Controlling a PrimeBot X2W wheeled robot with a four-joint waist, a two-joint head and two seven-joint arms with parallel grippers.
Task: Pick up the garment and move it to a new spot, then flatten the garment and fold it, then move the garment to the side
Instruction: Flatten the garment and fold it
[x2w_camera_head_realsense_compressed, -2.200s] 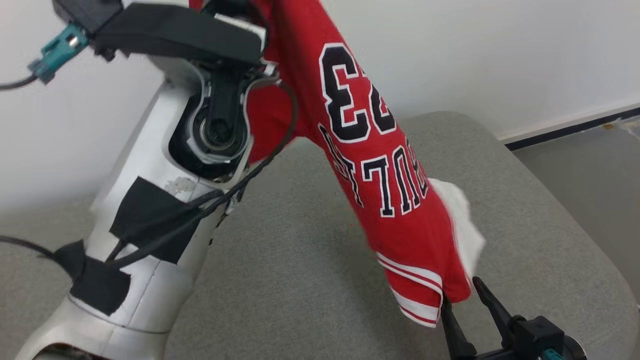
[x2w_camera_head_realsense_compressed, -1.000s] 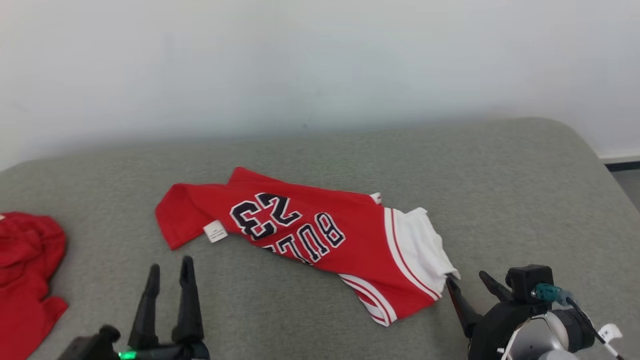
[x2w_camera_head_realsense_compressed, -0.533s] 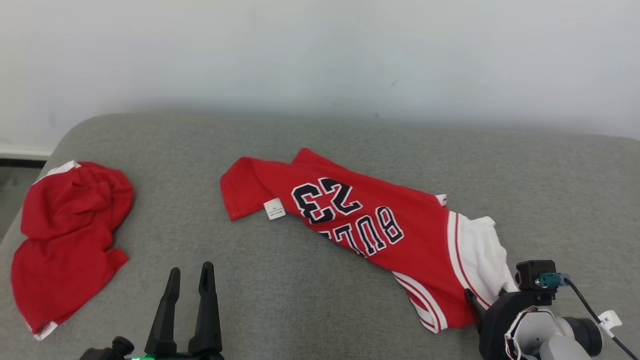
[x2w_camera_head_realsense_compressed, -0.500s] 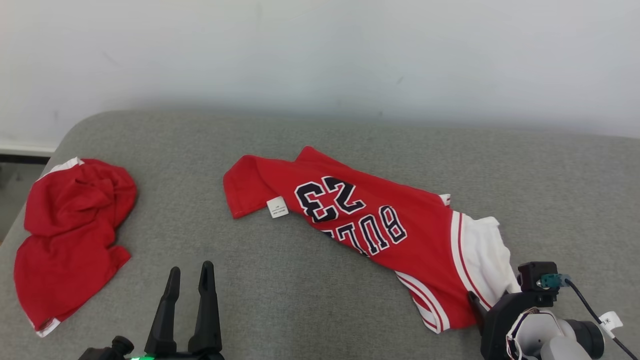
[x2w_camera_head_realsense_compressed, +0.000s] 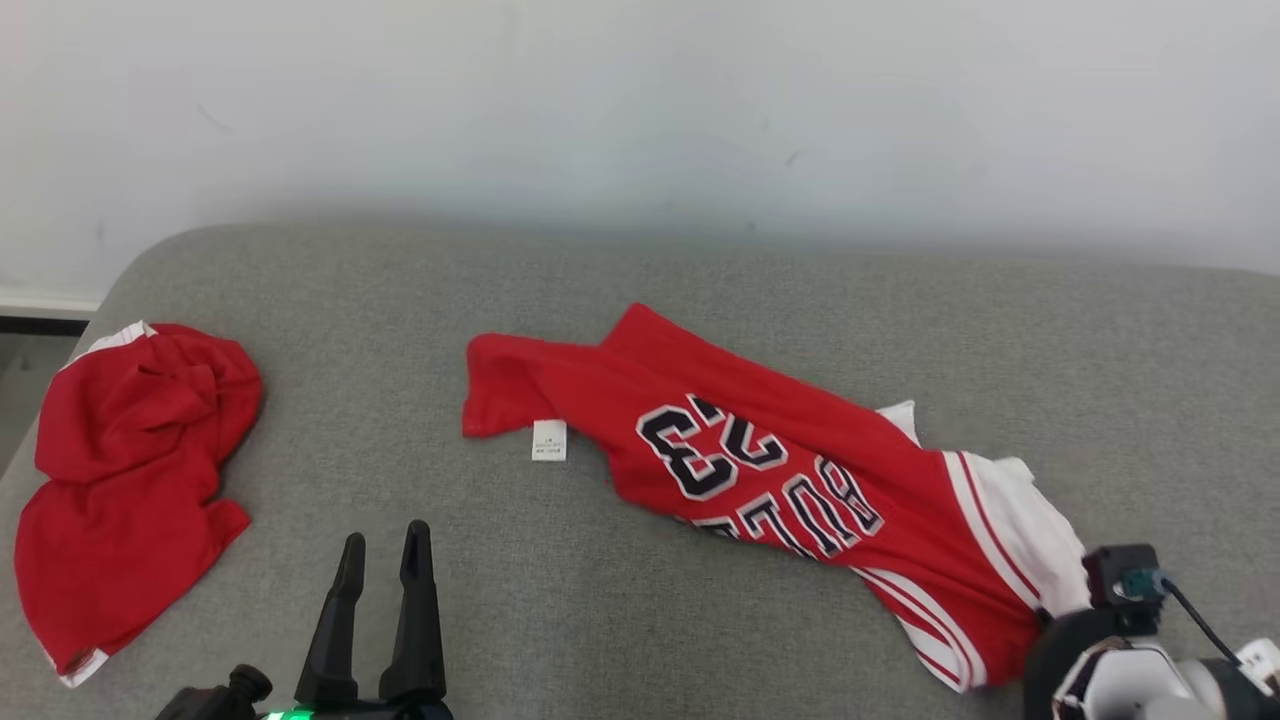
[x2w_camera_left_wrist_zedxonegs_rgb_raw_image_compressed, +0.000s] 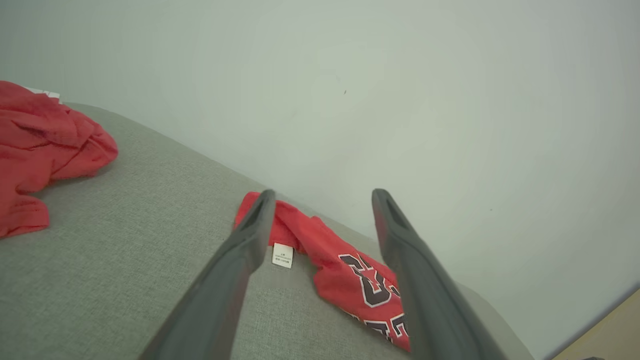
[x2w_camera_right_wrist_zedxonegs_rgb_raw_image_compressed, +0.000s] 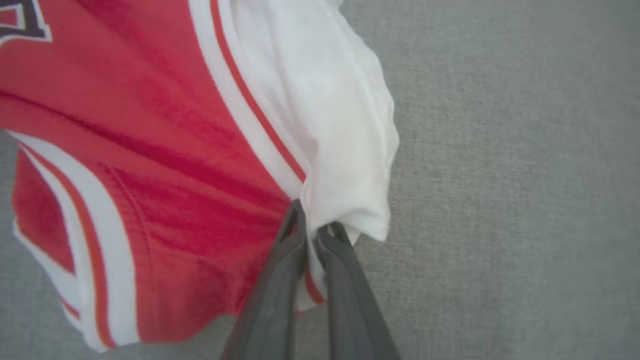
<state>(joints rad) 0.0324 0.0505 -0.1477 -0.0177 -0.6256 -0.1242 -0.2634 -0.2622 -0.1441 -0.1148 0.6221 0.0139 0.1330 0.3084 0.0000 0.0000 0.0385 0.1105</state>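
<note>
Garment (x2w_camera_head_realsense_compressed: 800, 470) w/ corner, prob. hem, pinched in right gripper (x2w_camera_right_wrist_zedxonegs_rgb_raw_image_compressed: 312, 227); left gripper (x2w_camera_head_realsense_compressed: 384, 540) wide, apart.

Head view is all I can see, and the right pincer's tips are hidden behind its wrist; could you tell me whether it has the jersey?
Observer: Yes. In the right wrist view the right pincer is shut on the jersey, at the edge where the red cloth meets the white panel.
Operator: Thank you. Does the cloth lie flat there?
Observer: No, creases fan out from the pinch across the red part.
Operator: And what is the left pincer aimed at?
Observer: In the left wrist view the left pincer is open and apart from the cloth, with the label and the jersey's other end ahead, framed in its gap.
</note>
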